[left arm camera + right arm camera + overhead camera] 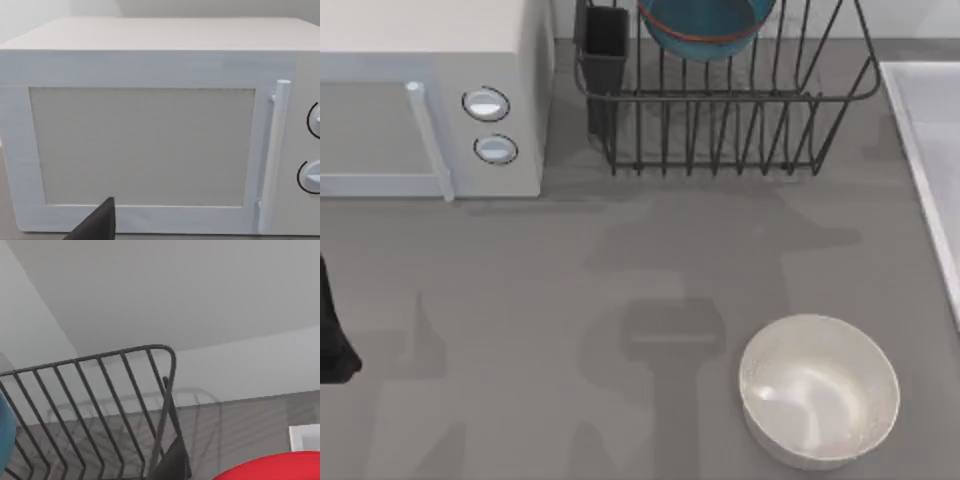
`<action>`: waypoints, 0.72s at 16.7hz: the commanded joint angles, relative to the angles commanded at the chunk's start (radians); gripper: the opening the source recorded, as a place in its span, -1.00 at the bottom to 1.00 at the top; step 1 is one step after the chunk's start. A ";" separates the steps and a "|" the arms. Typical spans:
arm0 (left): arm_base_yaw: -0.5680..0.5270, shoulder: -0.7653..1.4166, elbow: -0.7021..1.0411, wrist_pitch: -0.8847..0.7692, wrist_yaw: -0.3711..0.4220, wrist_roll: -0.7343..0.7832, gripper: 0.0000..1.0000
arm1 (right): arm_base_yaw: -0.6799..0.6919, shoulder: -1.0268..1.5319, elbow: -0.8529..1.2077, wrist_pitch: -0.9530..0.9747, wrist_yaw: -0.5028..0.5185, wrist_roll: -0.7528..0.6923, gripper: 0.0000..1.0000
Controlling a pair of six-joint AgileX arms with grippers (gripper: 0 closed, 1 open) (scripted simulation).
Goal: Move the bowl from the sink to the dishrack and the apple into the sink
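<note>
1. The bowl is sitting inside the dishrack at the table's far edge, beside the microwave.
2. The sink is lying along the table's right side.
3. The apple is showing close under the right wrist camera, near the dishrack; whether the right gripper is clamping it I cannot tell.
4. The left arm is waiting at the table's left edge, facing the microwave; its grip I cannot tell.
5. A white bowl is resting on the table.
</note>
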 joint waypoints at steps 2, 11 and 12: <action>0.000 0.000 0.000 0.000 0.000 0.000 1.00 | -0.117 -0.016 -0.076 0.175 -0.028 -0.057 -1.00; 0.000 0.000 0.000 0.000 0.000 0.000 1.00 | -0.413 -0.054 -0.368 0.574 -0.152 -0.267 -1.00; 0.000 0.000 0.000 0.000 0.000 0.000 1.00 | -0.415 -0.054 -0.369 0.576 -0.153 -0.268 -1.00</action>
